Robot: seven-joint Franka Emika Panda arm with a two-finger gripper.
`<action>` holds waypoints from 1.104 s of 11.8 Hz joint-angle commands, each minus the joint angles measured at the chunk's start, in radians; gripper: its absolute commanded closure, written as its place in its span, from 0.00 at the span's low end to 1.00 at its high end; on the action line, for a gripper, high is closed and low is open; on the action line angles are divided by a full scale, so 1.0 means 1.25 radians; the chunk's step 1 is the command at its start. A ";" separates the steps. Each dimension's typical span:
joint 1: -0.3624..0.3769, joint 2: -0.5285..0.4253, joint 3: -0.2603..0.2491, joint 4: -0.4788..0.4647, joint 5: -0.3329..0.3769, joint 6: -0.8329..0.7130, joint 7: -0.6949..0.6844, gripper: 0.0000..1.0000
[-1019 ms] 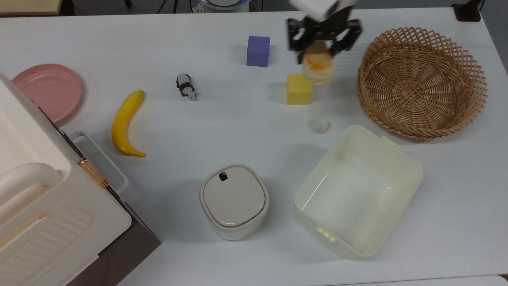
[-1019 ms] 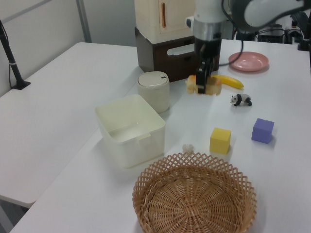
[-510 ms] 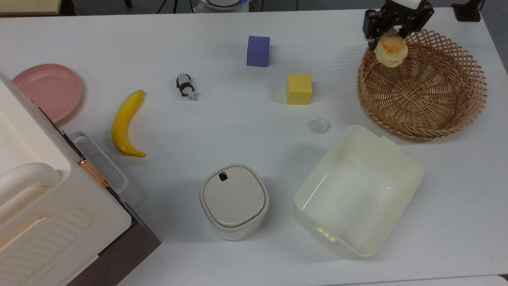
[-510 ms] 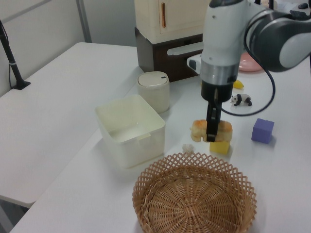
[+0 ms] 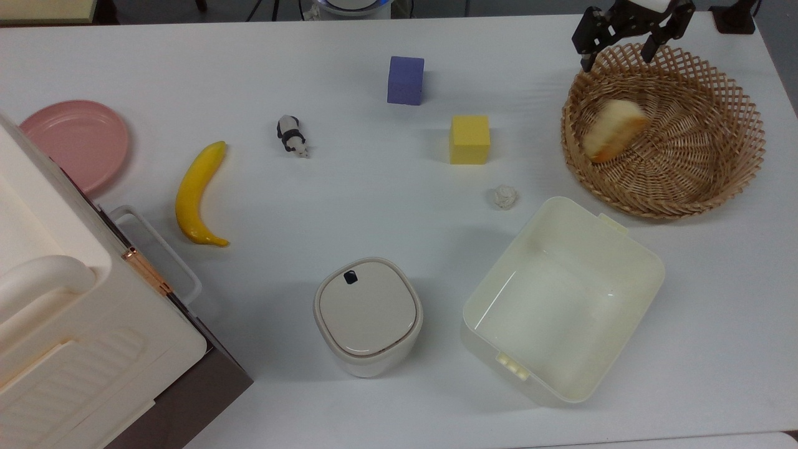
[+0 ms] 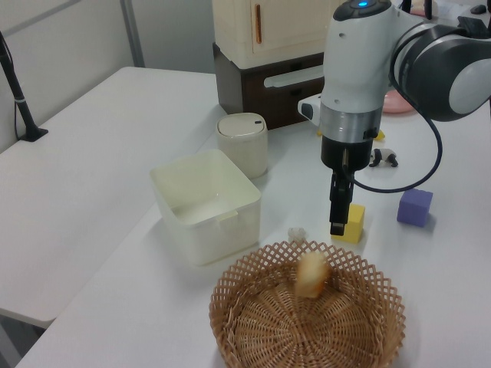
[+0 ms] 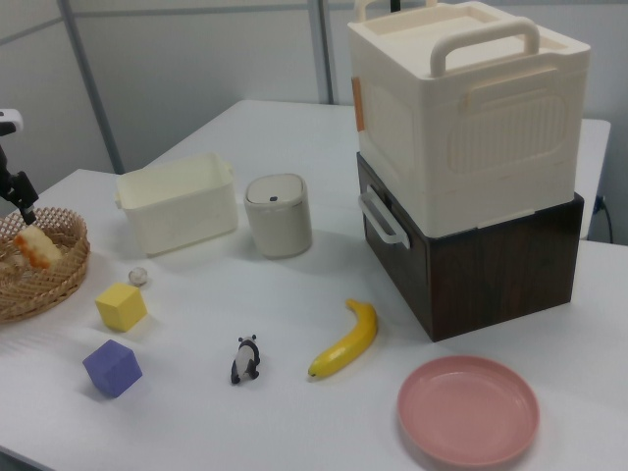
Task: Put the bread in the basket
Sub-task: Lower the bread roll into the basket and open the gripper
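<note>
Bread [image 5: 612, 130] falling tilted into basket [image 5: 717, 187], long axis diagonal in top view; gripper [image 5: 623, 51] fingers [image 5: 588, 61] hanging spread wide, holding nothing.

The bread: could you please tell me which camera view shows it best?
The top view: the bread is unobstructed, falling into the basket, below the open hand. The left view shows it blurred near the far rim; the right view catches it at the frame's edge.
</note>
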 commanded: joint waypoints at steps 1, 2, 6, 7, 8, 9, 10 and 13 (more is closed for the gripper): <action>0.004 0.002 0.002 0.003 0.012 0.024 0.035 0.00; -0.002 0.001 0.006 0.003 0.011 0.024 0.034 0.00; -0.033 -0.036 0.017 0.003 0.008 -0.010 0.033 0.00; -0.047 -0.043 0.017 0.003 0.008 -0.032 0.030 0.00; -0.076 -0.059 0.024 0.003 0.006 -0.060 0.025 0.00; -0.108 -0.080 0.035 0.003 0.001 -0.090 0.012 0.00; -0.135 -0.097 0.037 0.004 0.000 -0.130 -0.028 0.00; -0.281 -0.147 0.037 0.007 0.002 -0.230 -0.173 0.00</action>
